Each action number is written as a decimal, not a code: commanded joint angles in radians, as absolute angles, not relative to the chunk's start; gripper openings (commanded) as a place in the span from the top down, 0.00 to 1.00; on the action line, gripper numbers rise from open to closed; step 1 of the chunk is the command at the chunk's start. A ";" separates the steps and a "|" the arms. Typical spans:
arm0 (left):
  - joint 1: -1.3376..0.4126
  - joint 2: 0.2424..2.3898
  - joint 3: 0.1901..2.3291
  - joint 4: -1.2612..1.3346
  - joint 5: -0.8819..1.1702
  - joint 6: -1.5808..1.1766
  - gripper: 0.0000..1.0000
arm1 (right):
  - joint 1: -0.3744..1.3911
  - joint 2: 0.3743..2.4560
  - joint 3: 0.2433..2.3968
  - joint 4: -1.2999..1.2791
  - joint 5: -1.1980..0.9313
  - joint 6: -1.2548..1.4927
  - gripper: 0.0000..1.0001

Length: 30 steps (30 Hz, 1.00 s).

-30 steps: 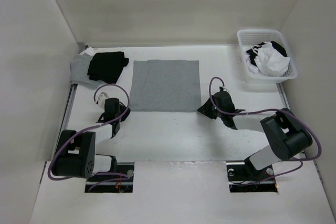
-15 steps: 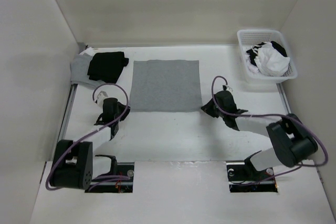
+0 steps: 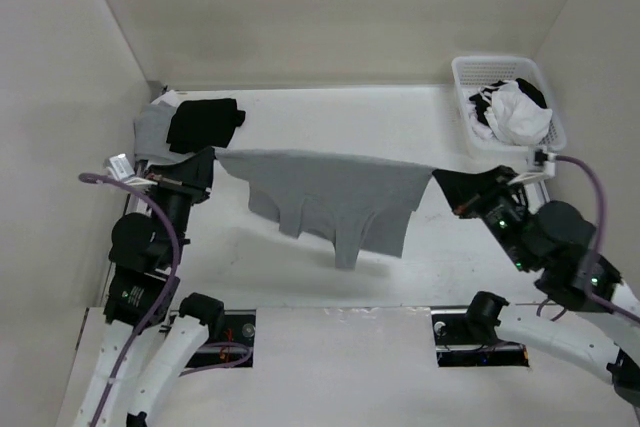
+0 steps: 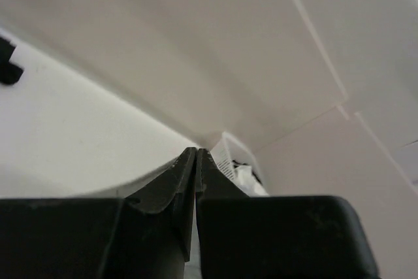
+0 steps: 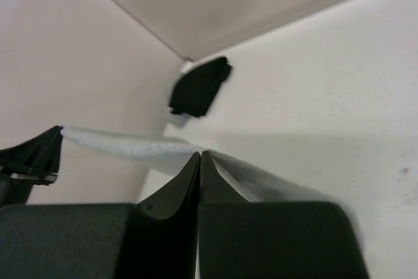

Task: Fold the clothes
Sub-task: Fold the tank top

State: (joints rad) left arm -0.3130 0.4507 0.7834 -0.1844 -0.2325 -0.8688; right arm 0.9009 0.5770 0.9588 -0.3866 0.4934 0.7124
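The clothes (image 3: 330, 192), a mid-grey tank top, hang in the air above the table, stretched by their top edge between both grippers. The straps dangle lowest, toward the near side. My left gripper (image 3: 212, 157) is shut on the left corner and my right gripper (image 3: 438, 179) is shut on the right corner. In the right wrist view the jaws (image 5: 200, 154) are pressed together on the cloth (image 5: 130, 148), which runs taut to the left. In the left wrist view the gripper (image 4: 196, 151) is shut, and the pinched cloth is hard to make out.
A black garment (image 3: 205, 125) lies on a light-grey one (image 3: 152, 132) at the back left corner. A white basket (image 3: 500, 152) with white and black garments stands at the back right. Walls enclose the table on three sides.
The tank top lay flat on the table as a rectangle with both grippers low at its near corners. The right gripper closed, both arms rose, and the garment now hangs spread between them.
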 commanded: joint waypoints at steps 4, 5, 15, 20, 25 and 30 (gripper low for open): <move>-0.361 0.508 0.850 -0.293 -0.313 -0.816 1.00 | 0.995 0.626 1.092 -0.577 0.701 0.611 1.00; -0.360 0.531 0.836 -0.284 -0.316 -0.815 1.00 | 0.963 0.646 1.086 -0.560 0.678 0.601 1.00; -0.240 1.015 0.738 0.015 -0.288 -0.831 1.00 | 0.395 1.143 0.930 -0.096 0.039 0.615 0.99; -0.200 1.385 0.894 0.162 -0.290 -0.844 1.00 | 0.275 1.498 1.119 -0.014 -0.055 0.623 0.99; -0.174 1.511 1.014 0.167 -0.230 -0.847 1.00 | 0.237 1.591 1.252 -0.052 -0.081 0.618 0.99; -0.200 1.366 0.844 0.213 -0.232 -0.865 1.00 | 0.240 1.432 1.047 -0.008 -0.063 0.629 0.99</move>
State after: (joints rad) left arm -0.1875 1.4910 0.9161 0.1192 -0.2344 -0.8474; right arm 0.2371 1.5532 1.1309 -0.0887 -0.0536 0.6247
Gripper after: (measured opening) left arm 0.015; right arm 0.010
